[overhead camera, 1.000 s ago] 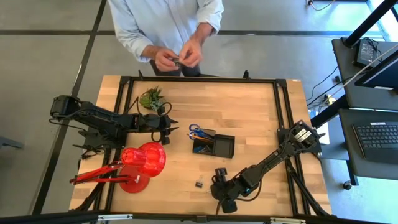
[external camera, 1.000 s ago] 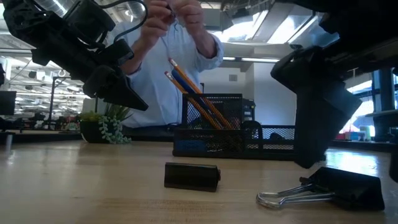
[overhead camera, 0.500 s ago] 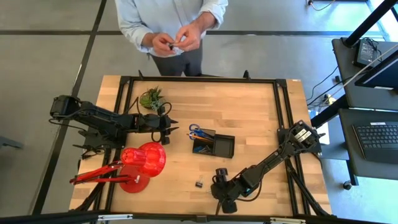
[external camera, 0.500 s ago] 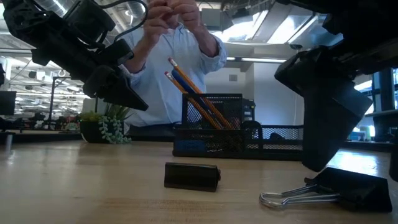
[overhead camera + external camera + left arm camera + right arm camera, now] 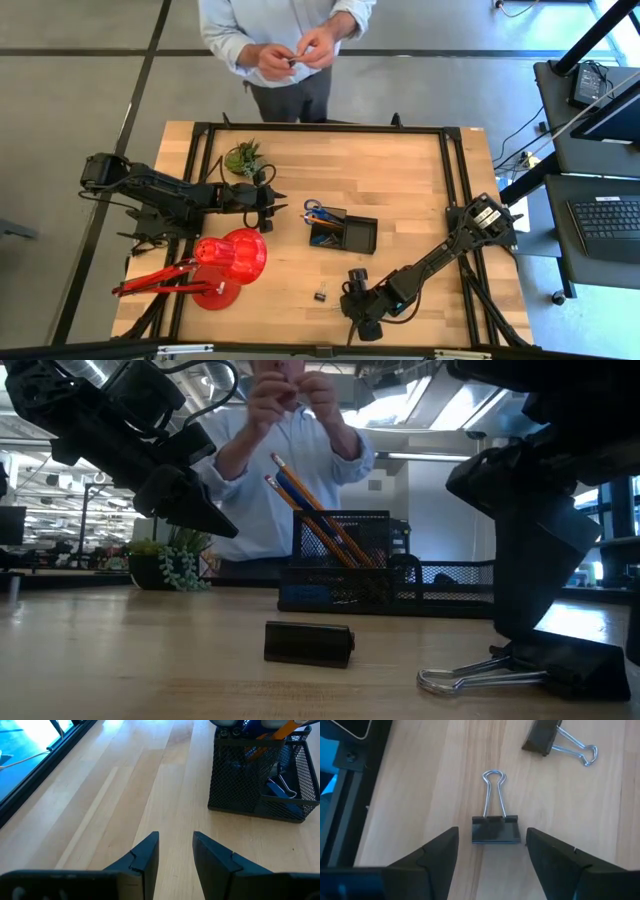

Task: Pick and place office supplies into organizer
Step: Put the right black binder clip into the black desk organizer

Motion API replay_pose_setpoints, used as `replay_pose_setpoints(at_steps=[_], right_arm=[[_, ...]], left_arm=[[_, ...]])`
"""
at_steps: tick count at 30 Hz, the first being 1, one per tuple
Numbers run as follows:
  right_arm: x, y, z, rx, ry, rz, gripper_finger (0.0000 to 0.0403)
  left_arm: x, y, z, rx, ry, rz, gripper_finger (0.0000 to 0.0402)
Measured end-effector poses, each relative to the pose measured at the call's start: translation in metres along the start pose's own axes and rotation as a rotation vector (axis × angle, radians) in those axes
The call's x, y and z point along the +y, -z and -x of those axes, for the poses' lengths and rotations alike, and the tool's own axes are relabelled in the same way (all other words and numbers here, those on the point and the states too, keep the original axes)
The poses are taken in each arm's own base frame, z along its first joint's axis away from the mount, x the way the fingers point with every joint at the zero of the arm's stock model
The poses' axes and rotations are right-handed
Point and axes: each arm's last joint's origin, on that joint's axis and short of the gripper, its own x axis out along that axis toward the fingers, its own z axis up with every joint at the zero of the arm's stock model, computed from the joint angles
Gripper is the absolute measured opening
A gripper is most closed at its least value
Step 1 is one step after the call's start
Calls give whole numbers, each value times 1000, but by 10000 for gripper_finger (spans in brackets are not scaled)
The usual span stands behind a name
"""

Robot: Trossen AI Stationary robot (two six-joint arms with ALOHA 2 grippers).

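A black binder clip (image 5: 496, 829) lies flat on the table near the front edge, its wire handles (image 5: 493, 790) pointing away from my right gripper (image 5: 492, 831). That gripper is open and tilted down over the clip, with one finger on either side of the clip's body and a small gap on each side. A second black clip (image 5: 545, 737) lies a little farther off (image 5: 321, 295). The black mesh organizer (image 5: 345, 230) holds pencils (image 5: 310, 510) and blue-handled scissors (image 5: 313, 208). My left gripper (image 5: 175, 836) hangs open above the table, left of the organizer.
A red desk lamp (image 5: 225, 265) stands at the front left. A small green plant (image 5: 245, 160) sits at the back left. A person (image 5: 285, 40) stands beyond the far edge, handling something small. Bare wood lies right of the organizer.
My right gripper has shifted slightly over the binder clip near the front edge. The clip has not moved. The person beyond the far edge has stepped back a little, hands still busy.
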Motion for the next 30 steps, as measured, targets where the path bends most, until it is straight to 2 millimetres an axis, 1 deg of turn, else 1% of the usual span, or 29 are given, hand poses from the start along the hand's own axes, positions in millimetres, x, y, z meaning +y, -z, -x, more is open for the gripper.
replay_pose_setpoints(at_steps=[6,11,22,25,30], right_arm=[[1,1,0,-8,28,-12,235],[3,3,-8,-17,33,-15,235],[1,6,-8,11,70,-7,235],[1,7,-8,18,74,-6,225],[1,8,-8,22,71,-1,190]], left_arm=[[0,0,0,0,0,0,113],[0,0,0,0,0,0,113],[0,0,0,0,0,0,113],[0,0,0,0,0,0,113],[0,0,0,0,0,0,113]])
